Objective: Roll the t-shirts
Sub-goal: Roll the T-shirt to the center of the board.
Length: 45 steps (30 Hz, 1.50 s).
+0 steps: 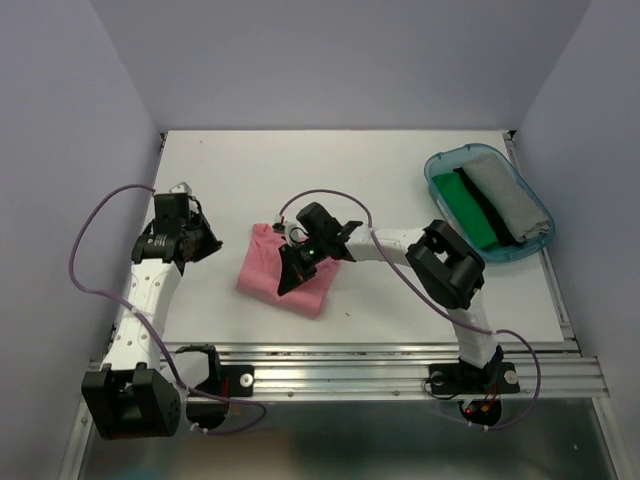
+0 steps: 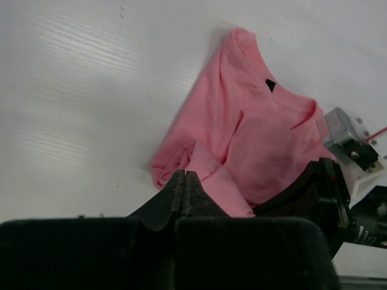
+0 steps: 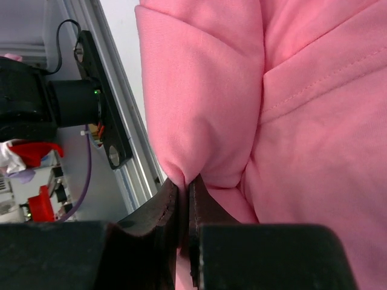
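Note:
A salmon-pink t-shirt [image 1: 275,278] lies folded in a loose bundle at the middle of the white table. My right gripper [image 1: 290,278] reaches over it from the right and is shut on a pinched fold of the pink t-shirt [image 3: 290,121], with fabric squeezed between the fingertips [image 3: 184,186]. My left gripper [image 1: 210,241] hovers left of the shirt, apart from it, shut and empty. In the left wrist view its closed tips [image 2: 184,178] point at the pink t-shirt [image 2: 254,133]. A green t-shirt [image 1: 468,210] and a grey t-shirt [image 1: 508,195] lie rolled in the tub.
A teal see-through plastic tub [image 1: 437,163] stands at the back right of the table. An aluminium rail [image 1: 380,362] runs along the near edge, with the arm bases on it. Lilac walls close off the left, back and right sides.

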Tool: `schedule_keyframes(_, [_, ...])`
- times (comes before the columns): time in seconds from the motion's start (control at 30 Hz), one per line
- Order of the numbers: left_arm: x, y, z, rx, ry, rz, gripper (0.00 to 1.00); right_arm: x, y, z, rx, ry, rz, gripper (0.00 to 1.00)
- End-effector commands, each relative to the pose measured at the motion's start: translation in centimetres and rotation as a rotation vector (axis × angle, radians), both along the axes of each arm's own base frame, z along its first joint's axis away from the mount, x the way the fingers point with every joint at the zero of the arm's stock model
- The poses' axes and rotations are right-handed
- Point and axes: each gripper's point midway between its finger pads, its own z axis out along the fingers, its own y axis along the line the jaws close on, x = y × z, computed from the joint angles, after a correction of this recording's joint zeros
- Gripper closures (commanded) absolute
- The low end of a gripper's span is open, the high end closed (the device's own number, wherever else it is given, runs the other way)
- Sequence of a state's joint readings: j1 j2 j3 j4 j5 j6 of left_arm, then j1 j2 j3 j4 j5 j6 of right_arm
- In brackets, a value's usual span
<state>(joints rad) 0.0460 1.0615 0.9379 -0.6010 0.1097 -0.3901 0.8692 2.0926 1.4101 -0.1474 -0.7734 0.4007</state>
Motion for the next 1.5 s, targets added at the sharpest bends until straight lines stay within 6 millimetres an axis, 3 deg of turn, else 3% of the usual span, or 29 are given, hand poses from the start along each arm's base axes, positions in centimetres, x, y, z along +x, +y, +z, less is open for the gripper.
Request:
schedule_keyframes(0.0, [-1.9, -3.6, -0.8, -0.074, 0.025, -0.093, 1.00, 0.6, 1.1, 2.2, 0.097, 0.037, 0.034, 0.99])
schedule_keyframes(0.13, [-3.3, -6.8, -1.7, -0.086, 0.065, -0.165, 1.00, 0.7, 0.8, 1.6, 0.097, 0.065, 0.038, 0.99])
schedule_keyframes(0.37, [-4.9, -8.8, -4.4, -0.071, 0.160, -0.217, 1.00, 1.3, 0.5, 1.0, 0.099, 0.102, 0.040, 0.99])
schedule_keyframes(0.7, [-5.6, -9.3, -6.8, -0.021, 0.236, -0.227, 1.00, 2.3, 0.2, 1.0, 0.096, 0.101, 0.014, 0.99])
schedule_keyframes(0.93, [-4.4, -11.0, -7.4, -0.063, 0.215, -0.241, 1.00, 2.3, 0.2, 0.8, 0.095, 0.099, 0.014, 0.99])
schedule_keyframes(1.13, [-3.6, -10.8, -9.4, -0.038, 0.243, -0.194, 1.00, 2.4, 0.1, 0.7, 0.088, 0.092, 0.008, 0.98])
schedule_keyframes(1.2, [-3.2, -10.7, -9.5, -0.027, 0.246, -0.178, 1.00, 2.4, 0.0, 0.5, 0.081, 0.087, 0.002, 0.93])
schedule_keyframes(1.23, [-2.9, -10.7, -9.6, -0.025, 0.242, -0.167, 1.00, 2.6, 0.0, 0.7, 0.078, 0.073, -0.009, 0.79])
schedule_keyframes(1.3, [-2.6, -10.7, -9.7, -0.024, 0.236, -0.161, 1.00, 2.8, -0.2, 1.0, 0.070, 0.052, -0.023, 0.66])
schedule_keyframes(1.33, [-2.4, -10.8, -9.8, -0.025, 0.232, -0.163, 1.00, 2.9, -0.4, 1.3, 0.066, 0.032, -0.028, 0.50])
schedule_keyframes(1.47, [-2.3, -10.8, -10.6, -0.019, 0.245, -0.163, 1.00, 3.9, -1.5, 3.1, 0.029, -0.082, -0.092, 0.34])
